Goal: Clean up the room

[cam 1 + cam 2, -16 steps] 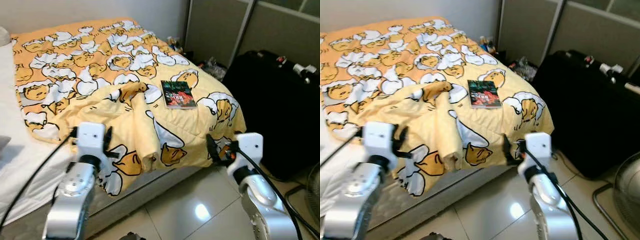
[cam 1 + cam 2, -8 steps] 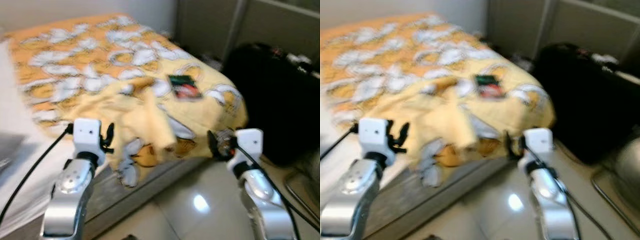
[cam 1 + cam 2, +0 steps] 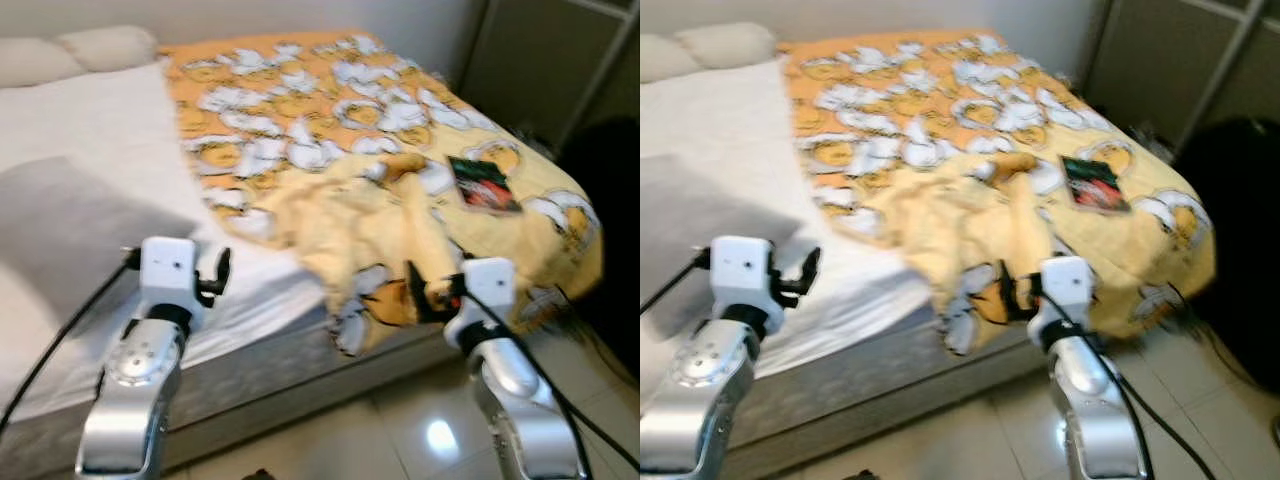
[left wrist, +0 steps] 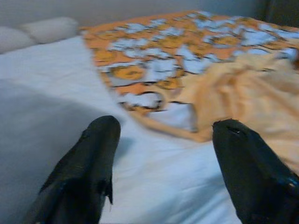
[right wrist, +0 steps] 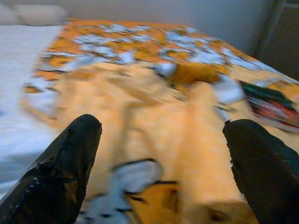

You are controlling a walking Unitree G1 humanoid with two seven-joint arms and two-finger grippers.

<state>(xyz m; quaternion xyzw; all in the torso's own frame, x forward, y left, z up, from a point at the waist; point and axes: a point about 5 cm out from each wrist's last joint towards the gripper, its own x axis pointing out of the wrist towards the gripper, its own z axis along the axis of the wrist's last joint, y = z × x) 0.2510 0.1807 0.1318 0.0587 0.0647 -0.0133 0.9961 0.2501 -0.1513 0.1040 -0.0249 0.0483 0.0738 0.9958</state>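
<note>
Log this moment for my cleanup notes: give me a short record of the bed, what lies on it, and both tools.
bed: white sheet on the robot's left side
blanket: yellow cartoon-print blanket, rumpled, one bunched fold hanging over the bed's near edge
book: dark-covered book lying flat on the blanket, toward the right
pillows: two pillows at the far end
left tool: open, empty, above the sheet
right tool: open, empty, facing the bunched blanket
floor: glossy tiles

I see rumpled yellow blanket (image 3: 380,170) across bed (image 3: 90,170), book (image 3: 484,184) on it beyond my right fingers (image 3: 414,293); left fingers (image 3: 219,272) over white sheet.
</note>
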